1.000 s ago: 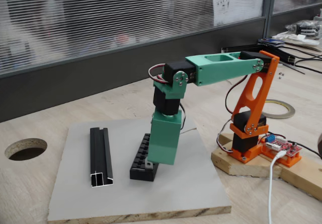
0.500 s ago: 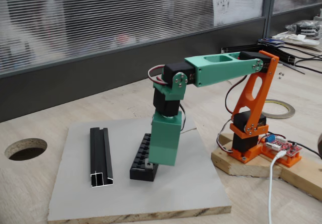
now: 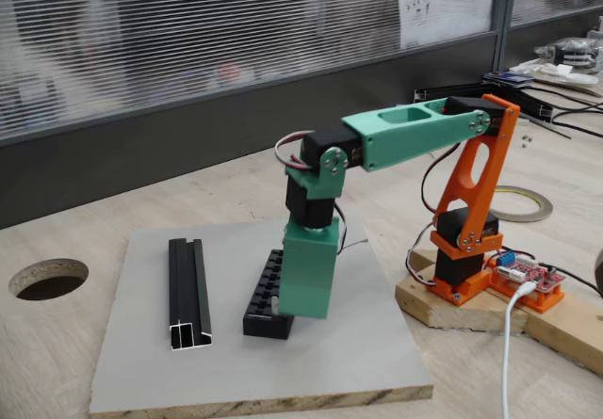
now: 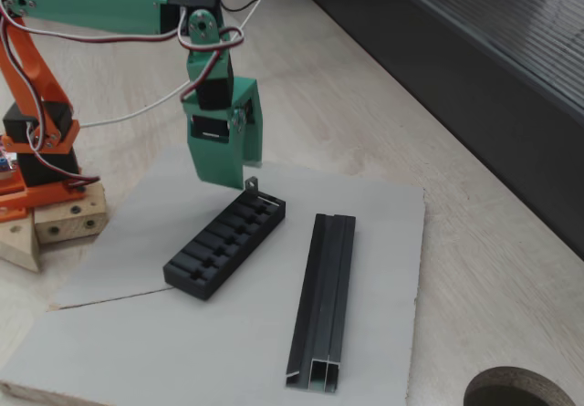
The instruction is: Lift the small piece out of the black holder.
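The black holder (image 4: 222, 244) (image 3: 265, 308) lies slantwise on the grey board (image 4: 182, 351). At one end the small piece (image 4: 251, 185), a grey tab with a hole, stands upright. My green gripper (image 4: 245, 174) (image 3: 300, 312) points straight down, and its tips reach the top of the tab. The jaws stand partly open; they do not pinch the tab. In a fixed view the gripper body hides only part of the tab and of the holder's near end (image 3: 283, 320).
A longer black channel rail (image 4: 323, 301) (image 3: 188, 292) lies on the board beside the holder. The orange arm base (image 3: 466, 249) sits on a wooden block to the right. A round hole (image 3: 47, 278) opens in the table, and a tape roll (image 3: 523, 202) lies behind.
The gripper has come down a little over the holder's end and the tab still shows just beside its tip. The holder and rail have not moved.
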{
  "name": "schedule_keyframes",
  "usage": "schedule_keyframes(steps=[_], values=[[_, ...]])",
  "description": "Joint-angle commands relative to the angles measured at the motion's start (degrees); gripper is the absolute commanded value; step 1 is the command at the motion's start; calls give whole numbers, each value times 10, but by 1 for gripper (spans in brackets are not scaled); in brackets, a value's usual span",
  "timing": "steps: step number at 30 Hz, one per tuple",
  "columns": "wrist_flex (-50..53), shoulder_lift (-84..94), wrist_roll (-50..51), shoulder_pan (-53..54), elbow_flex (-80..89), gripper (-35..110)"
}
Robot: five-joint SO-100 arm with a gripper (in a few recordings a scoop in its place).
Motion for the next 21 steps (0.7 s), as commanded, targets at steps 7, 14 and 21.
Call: schedule_keyframes(steps=[7,14,21], values=[[-35,-28,4,-4,3,36],[-34,-28,3,-4,3,37],[-34,-28,3,-4,3,37]])
